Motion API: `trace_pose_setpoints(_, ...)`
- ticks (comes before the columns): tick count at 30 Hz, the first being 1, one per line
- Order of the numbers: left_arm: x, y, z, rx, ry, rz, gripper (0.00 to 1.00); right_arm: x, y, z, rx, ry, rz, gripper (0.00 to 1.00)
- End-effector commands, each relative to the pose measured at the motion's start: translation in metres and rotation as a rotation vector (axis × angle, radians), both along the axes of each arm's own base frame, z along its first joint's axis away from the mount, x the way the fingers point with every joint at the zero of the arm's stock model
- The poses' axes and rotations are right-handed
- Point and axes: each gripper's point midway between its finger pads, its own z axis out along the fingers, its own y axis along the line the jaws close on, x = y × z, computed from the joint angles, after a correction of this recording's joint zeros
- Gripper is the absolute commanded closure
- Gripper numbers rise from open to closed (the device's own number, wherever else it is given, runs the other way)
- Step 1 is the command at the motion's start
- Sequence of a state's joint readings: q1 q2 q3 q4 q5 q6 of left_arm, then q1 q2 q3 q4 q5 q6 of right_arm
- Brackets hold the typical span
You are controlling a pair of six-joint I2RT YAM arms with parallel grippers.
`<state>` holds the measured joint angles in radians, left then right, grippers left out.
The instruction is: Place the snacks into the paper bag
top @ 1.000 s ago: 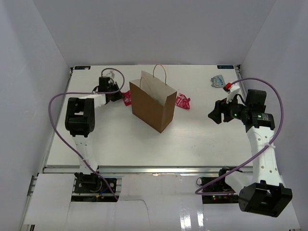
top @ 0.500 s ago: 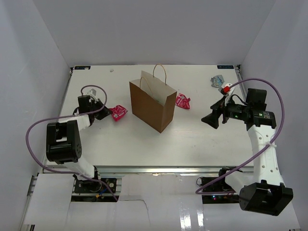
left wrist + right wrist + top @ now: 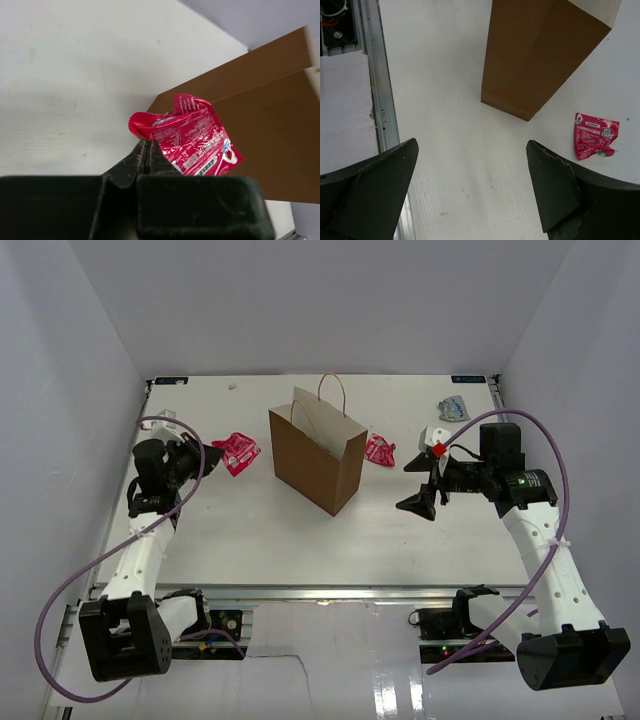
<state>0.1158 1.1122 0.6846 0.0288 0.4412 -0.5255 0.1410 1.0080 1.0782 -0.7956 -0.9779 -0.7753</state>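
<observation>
The bag (image 3: 318, 458) stands upright at the centre of the table (image 3: 250, 530). Left of it, the left gripper (image 3: 146, 155) is clamped on one corner of a pink packet (image 3: 192, 137). The right gripper (image 3: 414, 485), jaws fully apart, is right of the bag. A second pink packet (image 3: 379, 450) lies just beside the bag's right side. A blue packet (image 3: 452, 408) lies near the far right corner.

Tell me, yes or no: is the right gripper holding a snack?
No: the right gripper is wide open and empty, and the nearby pink packet lies loose on the table.
</observation>
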Motion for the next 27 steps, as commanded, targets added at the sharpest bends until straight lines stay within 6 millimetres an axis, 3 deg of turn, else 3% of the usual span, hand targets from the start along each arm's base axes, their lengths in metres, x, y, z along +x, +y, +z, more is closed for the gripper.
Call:
trace_pose_setpoints(1, -0.001, 0.001, 0.067, -0.043, -0.138, 0.034, 1.0, 0.012, 0.002, 0.009, 0.006, -0.06, -0.014, 0.06)
trace_pose_setpoints(2, 0.002, -0.002, 0.096, -0.066, -0.19, 0.025, 1.0, 0.015, 0.003, 0.01, 0.012, -0.068, -0.02, 0.06)
trace_pose_setpoints(5, 0.006, -0.008, 0.135, -0.089, -0.252, -0.008, 1.0, 0.018, 0.002, 0.013, 0.014, -0.075, -0.043, 0.06)
trace_pose_setpoints(6, 0.006, -0.008, 0.158, -0.092, -0.298, -0.011, 1.0, 0.018, 0.001, 0.014, 0.012, -0.079, -0.049, 0.05)
trace_pose_setpoints(10, 0.008, -0.013, 0.199, -0.113, -0.372, -0.028, 1.0, 0.014, -0.002, 0.013, 0.001, -0.089, -0.07, 0.05)
trace_pose_setpoints(14, 0.025, -0.031, 0.215, -0.103, -0.394, -0.081, 1.0, 0.012, -0.004, 0.01, 0.003, -0.079, -0.079, 0.05)
trace_pose_setpoints(16, 0.033, -0.054, 0.218, -0.077, -0.407, -0.126, 1.0, 0.013, -0.005, 0.011, 0.007, -0.078, -0.088, 0.05)
trace_pose_setpoints(20, 0.066, -0.08, 0.228, -0.025, -0.429, -0.164, 1.0, 0.015, -0.008, 0.016, 0.013, -0.084, -0.106, 0.05)
trace_pose_setpoints(23, 0.086, -0.096, 0.229, -0.001, -0.435, -0.195, 1.0, 0.014, -0.011, 0.016, 0.012, -0.084, -0.117, 0.05)
trace_pose_setpoints(27, 0.097, -0.11, 0.225, 0.015, -0.435, -0.233, 1.0, 0.014, -0.016, 0.014, 0.008, -0.082, -0.142, 0.05)
